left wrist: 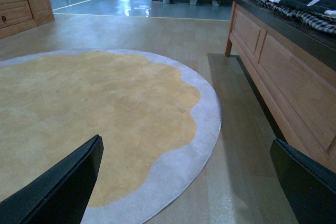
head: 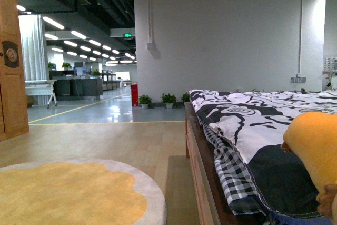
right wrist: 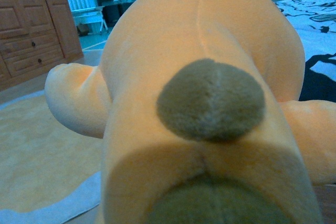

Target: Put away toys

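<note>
as seen from the front, the plush animal (head: 315, 148) sat over the near end of the bed (head: 202, 183), against its quilt (head: 247, 119); a round rug (head: 79, 193) lay beside the bed. left wrist view: left gripper (left wrist: 185, 142) spread wide over the rug, beside the bed. right wrist view: the plush animal filled the frame, bed behind it; the right gripper's state could not be told.

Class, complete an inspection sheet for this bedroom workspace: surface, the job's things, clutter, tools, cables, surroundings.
Surface: wooden floor, round yellow rug with grey border; wooden bed under black-and-white quilt.
Job's things: orange plush toy by the bed, filling the right wrist view.
Clutter: nothing seen.
Grippers: left tool open, empty, facing the rug; right tool not in view.
Cables: nothing seen.
Surroundings: wardrobe, potted plants along white wall.
</note>
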You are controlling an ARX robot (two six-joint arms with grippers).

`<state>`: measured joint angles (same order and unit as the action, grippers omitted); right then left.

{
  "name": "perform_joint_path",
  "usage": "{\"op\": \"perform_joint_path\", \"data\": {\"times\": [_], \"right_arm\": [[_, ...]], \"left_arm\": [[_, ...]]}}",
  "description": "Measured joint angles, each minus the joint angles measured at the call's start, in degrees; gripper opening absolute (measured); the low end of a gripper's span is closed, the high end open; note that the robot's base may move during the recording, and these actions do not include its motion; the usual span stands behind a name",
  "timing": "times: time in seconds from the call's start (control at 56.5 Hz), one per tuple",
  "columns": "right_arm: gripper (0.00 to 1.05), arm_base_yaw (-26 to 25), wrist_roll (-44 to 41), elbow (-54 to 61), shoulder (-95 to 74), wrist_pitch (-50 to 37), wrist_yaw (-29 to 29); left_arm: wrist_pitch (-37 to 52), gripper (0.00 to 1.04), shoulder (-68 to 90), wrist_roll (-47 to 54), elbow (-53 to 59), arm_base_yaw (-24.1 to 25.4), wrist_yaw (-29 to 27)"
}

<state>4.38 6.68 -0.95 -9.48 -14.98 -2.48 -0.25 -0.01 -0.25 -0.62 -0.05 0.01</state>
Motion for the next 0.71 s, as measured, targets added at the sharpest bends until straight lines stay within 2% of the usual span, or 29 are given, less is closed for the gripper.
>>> {"op": "perform_joint_path", "data": {"times": [0.106,0.708], "right_arm": [[0.18,1.62,0.15,0.17,-1.07,-0.37,-0.83],[0.18,2.05,0.17,0.17,-1.36,-0.46,-0.98]], "left_arm": [[0.00,0.99,0.00,0.00,0.00,0.00,0.00],[0.00,0.99,0.00,0.02,0.00,0.02,-0.02]]}}
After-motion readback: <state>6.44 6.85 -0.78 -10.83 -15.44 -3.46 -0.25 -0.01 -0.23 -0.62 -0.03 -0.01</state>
